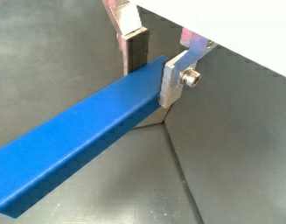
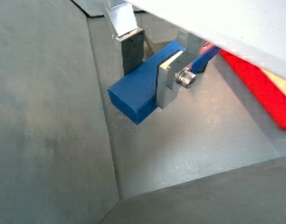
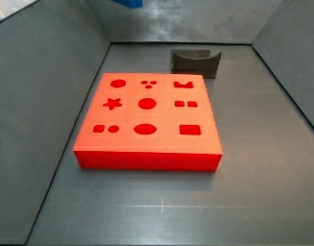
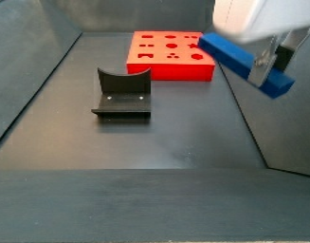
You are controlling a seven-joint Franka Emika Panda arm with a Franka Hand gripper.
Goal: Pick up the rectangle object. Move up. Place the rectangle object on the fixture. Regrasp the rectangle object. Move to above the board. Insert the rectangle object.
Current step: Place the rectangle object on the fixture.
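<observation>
Closest to the wrist cameras, the rectangle object runs long and blue out from between the fingers, and the gripper is clamped on it near one end; both wrist views show the silver plates pressed to its sides. In a side view the gripper hangs in the air with the bar tilted, its far end higher, well clear of the grey floor. Taking the board as the mark, the bar is off to the side of it and raised above it, not over the holes. The fixture stands on the floor apart from the board's near edge. In another side view the fixture sits just beyond the board.
</observation>
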